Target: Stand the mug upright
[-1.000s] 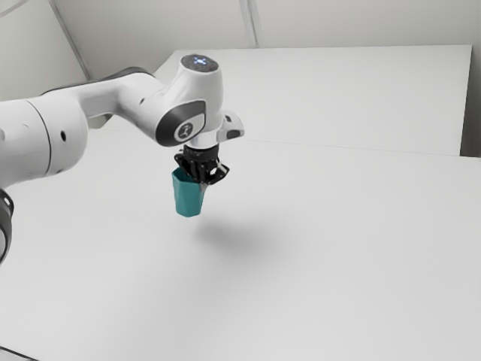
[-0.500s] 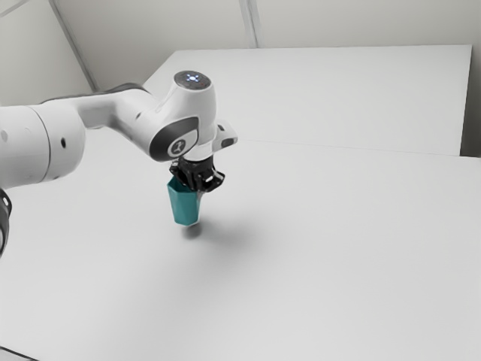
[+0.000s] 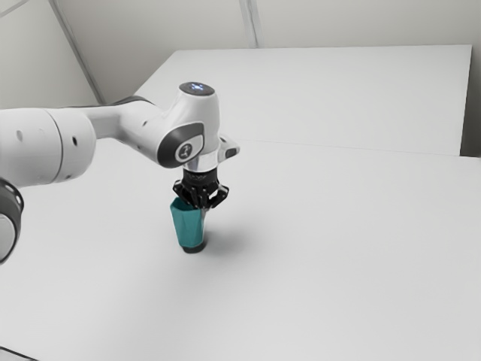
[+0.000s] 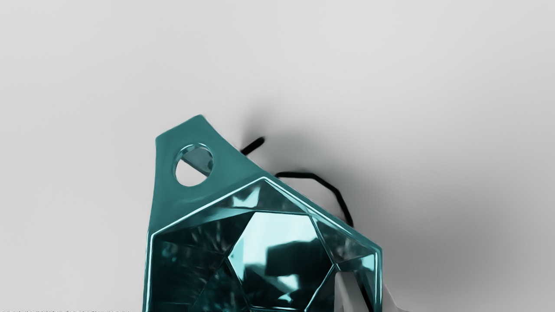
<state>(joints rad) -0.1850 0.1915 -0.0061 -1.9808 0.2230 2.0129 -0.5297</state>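
The gripper (image 3: 201, 201) is closed on one wall of the teal mug (image 3: 189, 224), one finger inside the rim and the other outside, so the mug lies directly below it, the body reaching toward the exterior view's left. It is mouth up and close to upright, the base at or just over the bench (image 3: 338, 241); I cannot tell whether it touches. I judge it light and stiff, perhaps hard plastic or glass, with glossy flat faces that could slip or swing about so narrow a pinch. That wall suits a straight grip from above, while the pierced handle (image 4: 194, 169) juts from another part of the body, away from the fingers, and could catch in a turn. The bench's edges look well away from the gripper, leaving room for sideways moves.
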